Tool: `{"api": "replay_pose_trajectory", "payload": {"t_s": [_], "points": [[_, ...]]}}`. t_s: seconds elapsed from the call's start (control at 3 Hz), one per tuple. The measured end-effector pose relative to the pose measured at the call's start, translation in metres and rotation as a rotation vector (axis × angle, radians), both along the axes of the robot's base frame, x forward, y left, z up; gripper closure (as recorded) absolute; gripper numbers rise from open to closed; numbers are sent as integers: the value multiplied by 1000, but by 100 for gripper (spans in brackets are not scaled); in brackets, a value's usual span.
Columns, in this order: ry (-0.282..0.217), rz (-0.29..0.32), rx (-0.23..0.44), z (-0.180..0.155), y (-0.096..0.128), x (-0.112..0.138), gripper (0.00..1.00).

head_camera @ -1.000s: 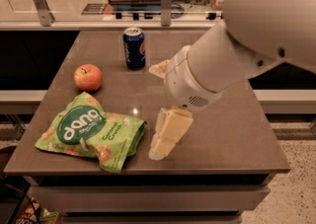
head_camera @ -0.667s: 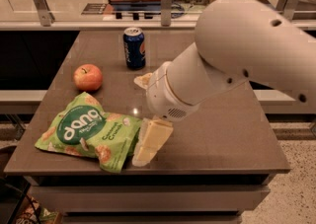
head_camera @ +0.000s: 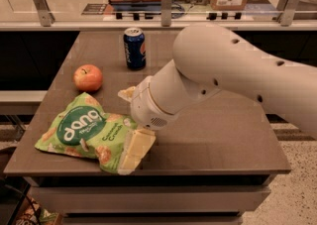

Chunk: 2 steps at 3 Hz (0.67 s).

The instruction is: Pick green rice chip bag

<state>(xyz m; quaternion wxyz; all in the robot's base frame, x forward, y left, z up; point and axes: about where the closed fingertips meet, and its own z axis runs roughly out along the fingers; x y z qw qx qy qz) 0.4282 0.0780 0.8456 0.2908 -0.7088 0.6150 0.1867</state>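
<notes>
At the table's (head_camera: 223, 135) front edge, gripper (head_camera: 125, 129) with fingers spread wide, straddling the near end of the chip bag (head_camera: 79, 129), apple (head_camera: 88, 78) and can (head_camera: 134, 48) beyond it.

1. Arm (head_camera: 223, 65) swings further left across table (head_camera: 223, 137), now hiding more of its centre.
2. Gripper (head_camera: 124, 131) shifts from right of green rice chip bag (head_camera: 79, 127) to bag's right end; lower finger (head_camera: 134, 150) now overlaps it.

crinkly green rice chip bag (head_camera: 81, 132) lies flat front-left, gripper (head_camera: 127, 129) fingers (head_camera: 136, 147) at its right end.
</notes>
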Motion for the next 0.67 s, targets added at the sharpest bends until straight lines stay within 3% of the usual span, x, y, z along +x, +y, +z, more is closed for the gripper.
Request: {"api": "replay_pose_trajectory", "payload": {"t_s": [0.33,0.67], "points": [[29,51,6,-7,13,-7,0],[53,95,-15,-14,24,-11,16]]}}
